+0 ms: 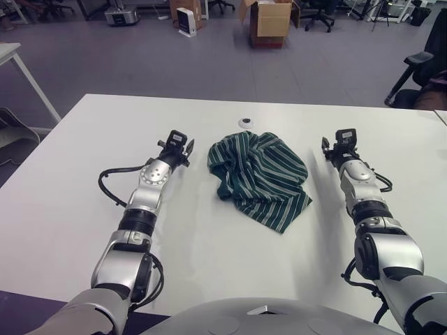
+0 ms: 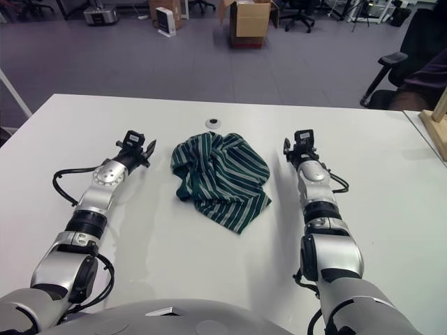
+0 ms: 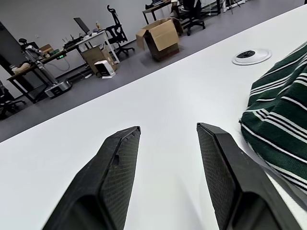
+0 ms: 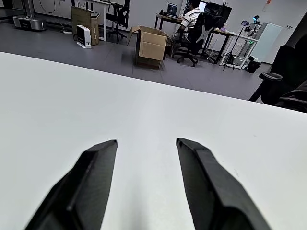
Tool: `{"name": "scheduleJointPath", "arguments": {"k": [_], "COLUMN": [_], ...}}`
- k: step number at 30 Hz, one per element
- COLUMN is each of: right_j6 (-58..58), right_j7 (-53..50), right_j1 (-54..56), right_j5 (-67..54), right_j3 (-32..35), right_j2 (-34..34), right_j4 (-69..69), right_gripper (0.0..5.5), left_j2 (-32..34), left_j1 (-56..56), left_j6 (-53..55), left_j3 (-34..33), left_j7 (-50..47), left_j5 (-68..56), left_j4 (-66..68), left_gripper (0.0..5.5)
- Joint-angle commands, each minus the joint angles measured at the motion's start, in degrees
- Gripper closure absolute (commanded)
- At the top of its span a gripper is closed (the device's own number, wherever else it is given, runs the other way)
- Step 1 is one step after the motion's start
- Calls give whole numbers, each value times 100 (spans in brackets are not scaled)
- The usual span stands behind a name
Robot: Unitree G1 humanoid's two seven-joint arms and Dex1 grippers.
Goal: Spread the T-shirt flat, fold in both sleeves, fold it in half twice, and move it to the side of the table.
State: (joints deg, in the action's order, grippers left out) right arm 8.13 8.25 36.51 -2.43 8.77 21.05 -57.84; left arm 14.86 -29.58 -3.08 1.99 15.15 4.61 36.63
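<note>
T-shirt (image 1: pixel 260 178) bunched mid-table, nothing gripped

Dark green with thin white stripes, crumpled into a loose heap with folds overlapping and no sleeve clearly laid out. Sits on the white table (image 1: pixel 70 223) around its middle, between the two arms, with one corner trailing toward the near right. Just beyond its far edge, a small round grommet (image 1: pixel 246 123) set in the tabletop, close to the cloth but apart from it.

Left gripper (image 3: pixel 168 130): released, black fingers (image 3: pixel 120 163) part open, only bare tabletop in the gap. Placed left of the heap, level with its far part, near the cloth's left edge with a strip of table between in the head views. Striped fabric visible right alongside one finger from the wrist camera; contact there cannot be told.

Right gripper (image 4: pixel 146 143): also released, fingers (image 4: pixel 98 167) part open, holding nothing, bare table beneath and ahead. Placed right of the heap, level with its far part, clearly apart from the cloth.

Beyond the far table edge, grey floor with an open cardboard box (image 1: pixel 271 21).
</note>
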Motion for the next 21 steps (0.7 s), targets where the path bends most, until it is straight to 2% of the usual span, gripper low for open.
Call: {"name": "scheduleJointPath", "arguments": {"k": [1,5,14,18,21], "right_j6": [71,77,130,139,371], "right_j7": [-19,-23,-86,-73,872], "right_j1": [170,148,149,130,-143], "right_j5": [26,57,113,143,3], "right_j3": [5,-4,-48,-115,-442], "right_j2": [10,19,-46,-91,-271], "right_j4": [-61,-90,-167,-106,751], "right_gripper": [319,319,319,319,319], "left_j2": [-39,-119,-272,64,453], "left_j1": [-317,-522,-545,-637,-364], "left_j6": [-117,-161,67,481,717], "left_j3": [34,80,609,975,1249], "left_j7": [93,261,1582,1542,1882], "left_j5": [-14,-53,-4,556,766], "left_j4": [204,458,871,1415,1169], "left_gripper": [333,333,333,333,333]}}
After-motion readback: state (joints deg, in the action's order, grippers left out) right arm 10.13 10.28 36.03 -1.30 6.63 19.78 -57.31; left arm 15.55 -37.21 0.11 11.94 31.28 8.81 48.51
